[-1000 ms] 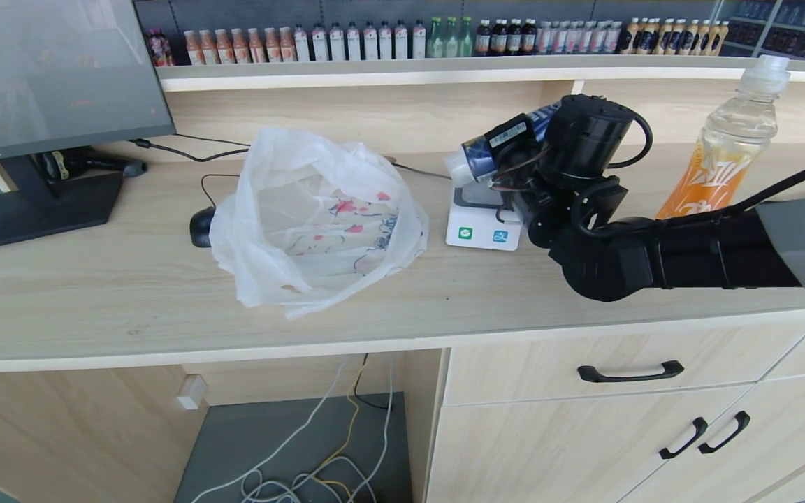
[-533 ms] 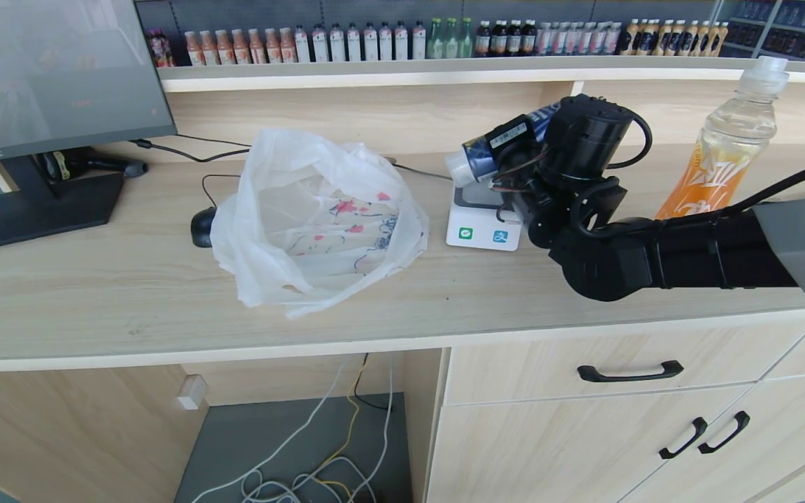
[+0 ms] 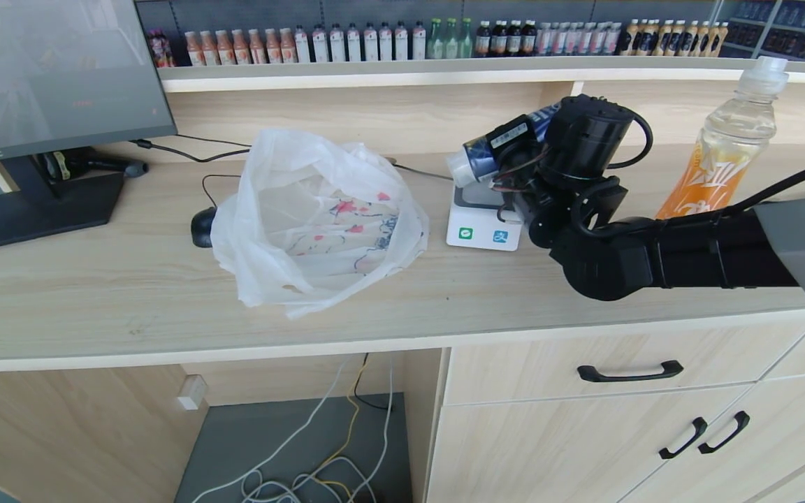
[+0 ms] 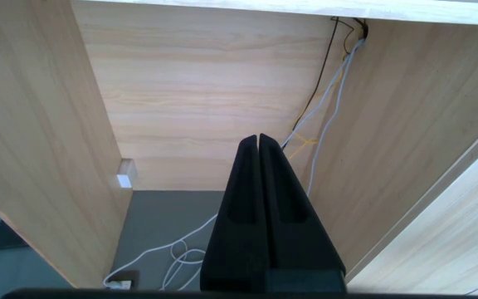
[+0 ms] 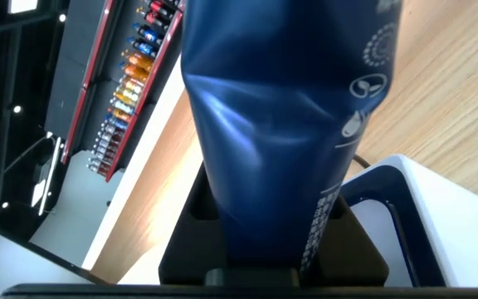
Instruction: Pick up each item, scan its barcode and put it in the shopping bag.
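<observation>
My right gripper [image 3: 514,162] is shut on a dark blue bottle [image 3: 497,148] with a white cap, held on its side just above the white scanner box [image 3: 481,225]. Its barcode is not in view. In the right wrist view the blue bottle [image 5: 289,124] sits between the fingers, with the scanner [image 5: 426,216] beneath it. A white plastic shopping bag [image 3: 315,216] lies open on the counter to the scanner's left. An orange-labelled drink bottle [image 3: 724,150] stands at the right. My left gripper [image 4: 260,166] hangs shut under the counter, holding nothing.
A monitor [image 3: 53,77] on a black stand is at the far left, with a handheld scanner [image 3: 95,165] and a black mouse [image 3: 201,226] near the bag. A raised ledge [image 3: 444,70] runs behind the counter. Cables [image 3: 305,461] lie on the floor below.
</observation>
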Controlling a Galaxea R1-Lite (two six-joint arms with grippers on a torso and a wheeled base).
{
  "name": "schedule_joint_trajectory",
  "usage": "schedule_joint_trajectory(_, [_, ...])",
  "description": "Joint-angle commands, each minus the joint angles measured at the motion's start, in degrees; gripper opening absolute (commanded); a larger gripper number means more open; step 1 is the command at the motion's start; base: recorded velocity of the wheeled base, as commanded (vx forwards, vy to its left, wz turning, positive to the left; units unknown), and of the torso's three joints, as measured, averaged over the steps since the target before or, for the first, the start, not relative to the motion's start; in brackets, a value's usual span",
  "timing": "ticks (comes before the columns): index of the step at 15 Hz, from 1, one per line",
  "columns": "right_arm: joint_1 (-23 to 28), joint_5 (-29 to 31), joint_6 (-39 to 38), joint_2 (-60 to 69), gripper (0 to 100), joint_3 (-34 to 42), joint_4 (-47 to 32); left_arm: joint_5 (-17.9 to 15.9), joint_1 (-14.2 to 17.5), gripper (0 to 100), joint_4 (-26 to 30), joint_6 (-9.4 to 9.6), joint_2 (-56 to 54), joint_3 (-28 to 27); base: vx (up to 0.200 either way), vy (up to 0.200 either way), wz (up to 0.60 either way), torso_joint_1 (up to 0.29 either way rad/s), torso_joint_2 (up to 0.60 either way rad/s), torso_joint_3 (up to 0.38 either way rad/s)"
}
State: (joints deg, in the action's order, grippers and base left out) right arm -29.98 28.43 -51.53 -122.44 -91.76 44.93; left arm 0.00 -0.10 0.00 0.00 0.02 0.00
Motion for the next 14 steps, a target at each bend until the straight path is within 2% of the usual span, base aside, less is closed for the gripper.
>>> schedule_joint_trajectory(1, [0.09, 0.05, 0.03, 0.27, 0, 0.00, -0.11, 0.00, 0.01, 0, 0.00, 0.00, -0.02, 0.00, 0.000, 0.000, 0.00, 0.000, 0.00, 0.000])
schedule_joint_trajectory(9, [0.27, 0.66, 0.03, 0.89, 0, -0.09, -0.73, 0.00, 0.01, 0, 0.00, 0.00, -0.02, 0.00, 0.000, 0.000, 0.00, 0.000, 0.00, 0.000])
schedule_joint_trajectory(14, [-1.40, 0.66, 0.29, 6.34, 0, -3.95, -9.16, 0.00, 0.01, 0, 0.00, 0.00, -0.02, 0.00, 0.000, 0.000, 0.00, 0.000, 0.00, 0.000])
